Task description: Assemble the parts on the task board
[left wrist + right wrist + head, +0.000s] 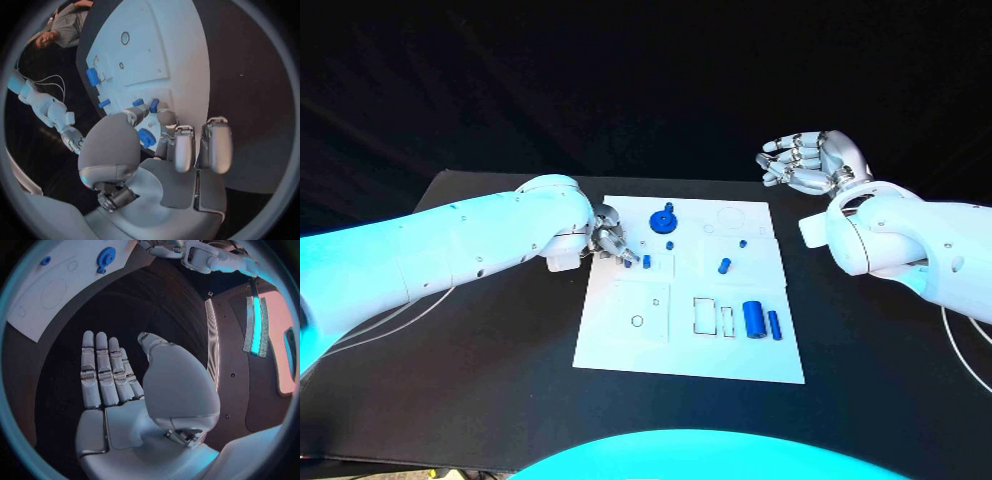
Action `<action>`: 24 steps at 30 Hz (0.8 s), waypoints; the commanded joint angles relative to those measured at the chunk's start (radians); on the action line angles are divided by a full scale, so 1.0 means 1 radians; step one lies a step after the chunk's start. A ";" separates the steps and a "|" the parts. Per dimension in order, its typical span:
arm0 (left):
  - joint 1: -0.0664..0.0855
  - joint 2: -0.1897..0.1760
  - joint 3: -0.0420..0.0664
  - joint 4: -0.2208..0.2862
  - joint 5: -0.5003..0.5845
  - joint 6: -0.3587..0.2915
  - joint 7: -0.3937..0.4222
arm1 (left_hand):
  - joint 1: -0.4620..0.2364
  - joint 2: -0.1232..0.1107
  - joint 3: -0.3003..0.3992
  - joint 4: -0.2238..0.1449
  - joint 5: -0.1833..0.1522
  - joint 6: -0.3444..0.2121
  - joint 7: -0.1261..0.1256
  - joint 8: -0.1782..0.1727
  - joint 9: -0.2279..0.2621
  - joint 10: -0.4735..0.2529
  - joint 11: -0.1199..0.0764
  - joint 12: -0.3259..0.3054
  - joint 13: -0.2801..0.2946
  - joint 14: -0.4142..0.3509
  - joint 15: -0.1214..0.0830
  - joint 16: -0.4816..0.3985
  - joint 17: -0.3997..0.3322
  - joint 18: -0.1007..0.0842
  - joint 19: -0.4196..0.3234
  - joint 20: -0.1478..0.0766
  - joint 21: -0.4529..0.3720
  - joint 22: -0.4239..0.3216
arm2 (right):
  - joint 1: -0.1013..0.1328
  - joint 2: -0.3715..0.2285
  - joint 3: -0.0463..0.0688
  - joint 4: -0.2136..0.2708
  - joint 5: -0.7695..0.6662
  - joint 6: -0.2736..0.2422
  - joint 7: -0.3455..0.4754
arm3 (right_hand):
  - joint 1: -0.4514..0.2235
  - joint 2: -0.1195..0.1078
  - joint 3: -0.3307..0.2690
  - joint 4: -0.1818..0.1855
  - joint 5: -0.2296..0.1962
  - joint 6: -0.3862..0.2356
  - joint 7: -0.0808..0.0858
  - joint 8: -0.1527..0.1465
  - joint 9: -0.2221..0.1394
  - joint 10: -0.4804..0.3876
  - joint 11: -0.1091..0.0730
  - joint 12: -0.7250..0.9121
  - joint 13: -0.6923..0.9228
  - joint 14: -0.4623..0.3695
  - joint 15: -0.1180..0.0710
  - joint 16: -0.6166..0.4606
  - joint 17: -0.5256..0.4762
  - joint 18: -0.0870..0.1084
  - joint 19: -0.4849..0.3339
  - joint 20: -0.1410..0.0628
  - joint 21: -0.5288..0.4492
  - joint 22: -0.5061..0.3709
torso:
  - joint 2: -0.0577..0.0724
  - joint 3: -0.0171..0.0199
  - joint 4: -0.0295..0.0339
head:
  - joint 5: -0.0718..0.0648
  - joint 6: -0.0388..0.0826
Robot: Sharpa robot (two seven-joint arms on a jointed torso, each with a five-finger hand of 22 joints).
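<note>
The white task board (pixel 689 330) lies in the middle of the black table. My left hand (pixel 609 240) hangs over its far left edge, fingers bent down and nearly closed. Its fingertips (pixel 165 117) are around the left one of two small blue pegs (pixel 646 262) (pixel 153 105), which is between thumb and finger. A blue gear (pixel 664 218) (pixel 106 256) stands on the board beside that hand. More blue parts lie on the board: a short peg (pixel 724 265), a thick cylinder (pixel 753 320) (pixel 92 77) and a thin pin (pixel 773 323). My right hand (pixel 812 162) (pixel 115 385) is raised off the board's far right corner, palm bare.
Outlined slots (pixel 713 316) and a small ring mark (pixel 636 322) are drawn on the board's near half. Bare black table (pixel 488 360) surrounds the board on both sides and in front.
</note>
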 commanded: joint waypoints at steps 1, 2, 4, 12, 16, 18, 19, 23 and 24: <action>0.000 -0.003 0.000 0.005 0.000 0.000 0.002 | -0.002 -0.016 -0.038 0.020 0.003 0.004 0.004 -0.004 -0.003 -0.003 0.000 0.004 0.002 0.103 -0.006 0.001 0.253 -0.017 0.003 -0.005 -0.004 0.110 | 0.000 0.000 0.000 0.000 -0.004 0.006 0.014 | -0.005 -0.003 0.005 -0.002 0.004 0.001 0.023 0.001 -0.001 0.000 0.006 -0.006 -0.002 -0.007 -0.001 -0.007 -0.002 0.005 -0.009 -0.002 -0.005 -0.003 | 0.000 -0.0003 0.0004 | 0.001 0.001; 0.000 -0.004 0.000 0.008 0.003 -0.005 0.003 | -0.004 -0.019 -0.053 0.030 0.001 0.004 0.005 -0.004 -0.003 -0.003 0.000 0.004 0.002 0.103 -0.006 0.001 0.253 -0.017 0.004 -0.005 -0.004 0.111 | 0.000 0.000 0.000 0.000 -0.004 0.007 0.014 | -0.005 -0.003 0.005 -0.002 0.004 0.001 0.023 0.001 -0.001 0.000 0.006 -0.006 -0.003 -0.008 0.000 -0.008 -0.003 0.005 -0.010 -0.002 -0.005 -0.004 | 0.000 -0.0006 0.0002 | 0.001 0.002; -0.001 -0.008 0.001 0.012 0.012 -0.016 0.004 | -0.018 -0.021 -0.083 0.041 -0.002 0.005 0.006 -0.004 -0.005 -0.003 0.001 0.005 0.003 0.103 -0.005 0.001 0.253 -0.017 0.004 -0.005 -0.004 0.111 | 0.000 0.001 0.000 -0.001 -0.004 0.008 0.014 | -0.005 -0.003 0.005 -0.002 0.004 0.000 0.023 0.001 -0.002 -0.001 0.007 -0.006 -0.006 -0.010 0.001 -0.011 -0.005 0.005 -0.012 -0.001 -0.005 -0.008 | 0.000 -0.0011 -0.0002 | 0.002 0.002; -0.001 -0.024 0.010 0.030 0.059 -0.076 0.012 | -0.067 -0.002 -0.146 0.043 -0.035 0.005 0.004 -0.006 -0.009 -0.004 0.000 0.006 0.002 0.102 -0.006 0.000 0.251 -0.017 0.003 -0.006 -0.006 0.110 | 0.000 0.003 0.000 -0.004 -0.004 0.009 0.014 | -0.006 -0.003 0.006 -0.003 0.004 0.000 0.024 0.001 -0.003 -0.001 0.008 -0.007 -0.012 -0.015 0.003 -0.018 -0.010 0.005 -0.018 0.002 -0.005 -0.017 | 0.000 -0.0007 0.0002 | 0.001 0.003; -0.001 -0.034 0.018 0.038 0.100 -0.112 0.017 | -0.074 -0.001 -0.157 0.043 -0.036 0.004 0.004 -0.005 -0.009 -0.006 0.000 0.005 -0.001 0.101 -0.006 -0.001 0.249 -0.016 0.001 -0.006 -0.008 0.107 | -0.001 0.006 0.000 -0.006 -0.004 0.010 0.014 | -0.007 -0.003 0.006 -0.003 0.004 0.000 0.024 0.001 -0.003 -0.001 0.008 -0.008 -0.013 -0.016 0.003 -0.019 -0.011 0.005 -0.019 0.002 -0.005 -0.019 | 0.000 -0.0008 0.0002 | 0.001 0.006; -0.001 -0.042 0.024 0.044 0.113 -0.125 0.018 | -0.074 -0.002 -0.158 0.043 -0.036 0.004 0.004 -0.005 -0.009 -0.007 0.000 0.004 -0.004 0.101 -0.006 -0.002 0.247 -0.015 -0.001 -0.006 -0.010 0.105 | -0.001 0.006 0.000 -0.006 -0.004 0.010 0.015 | -0.007 -0.003 0.006 -0.003 0.004 0.000 0.024 0.001 -0.003 -0.001 0.008 -0.008 -0.013 -0.016 0.003 -0.019 -0.011 0.005 -0.019 0.002 -0.005 -0.019 | 0.000 -0.0009 -0.0007 | 0.000 0.010; -0.001 -0.046 0.027 0.047 0.118 -0.130 0.019 | -0.074 -0.002 -0.158 0.043 -0.036 0.004 0.004 -0.006 -0.009 -0.008 0.000 0.002 -0.008 0.100 -0.006 -0.003 0.246 -0.015 -0.002 -0.006 -0.011 0.103 | -0.001 0.006 0.000 -0.006 -0.004 0.010 0.015 | -0.007 -0.003 0.006 -0.003 0.004 0.000 0.024 0.001 -0.003 -0.001 0.008 -0.008 -0.013 -0.016 0.003 -0.019 -0.011 0.005 -0.019 0.002 -0.005 -0.019 | 0.001 -0.0006 -0.0008 | 0.000 0.012; -0.001 -0.068 0.043 0.065 0.134 -0.164 0.031 | -0.069 -0.001 -0.163 0.041 -0.033 0.000 0.005 -0.007 -0.010 -0.015 0.001 -0.005 -0.021 0.098 -0.006 -0.007 0.239 -0.012 -0.011 -0.006 -0.019 0.093 | -0.002 0.006 0.000 -0.007 -0.004 0.010 0.015 | -0.007 -0.003 0.007 -0.004 0.005 -0.001 0.024 0.001 -0.004 -0.002 0.008 -0.008 -0.014 -0.017 0.004 -0.021 -0.011 0.005 -0.020 0.003 -0.005 -0.020 | 0.000 0.0001 0.0003 | 0.001 0.018; 0.000 -0.075 0.049 0.072 0.144 -0.175 0.042 | -0.059 0.002 -0.167 0.040 -0.028 -0.005 0.006 -0.008 -0.010 -0.023 0.002 -0.011 -0.031 0.096 -0.006 -0.010 0.233 -0.010 -0.016 -0.006 -0.024 0.087 | -0.002 0.005 0.000 -0.008 -0.004 0.011 0.016 | -0.007 -0.003 0.007 -0.004 0.005 -0.001 0.024 0.001 -0.004 -0.002 0.008 -0.008 -0.014 -0.017 0.004 -0.021 -0.011 0.005 -0.020 0.003 -0.005 -0.020 | -0.001 0.0004 0.0005 | 0.001 0.019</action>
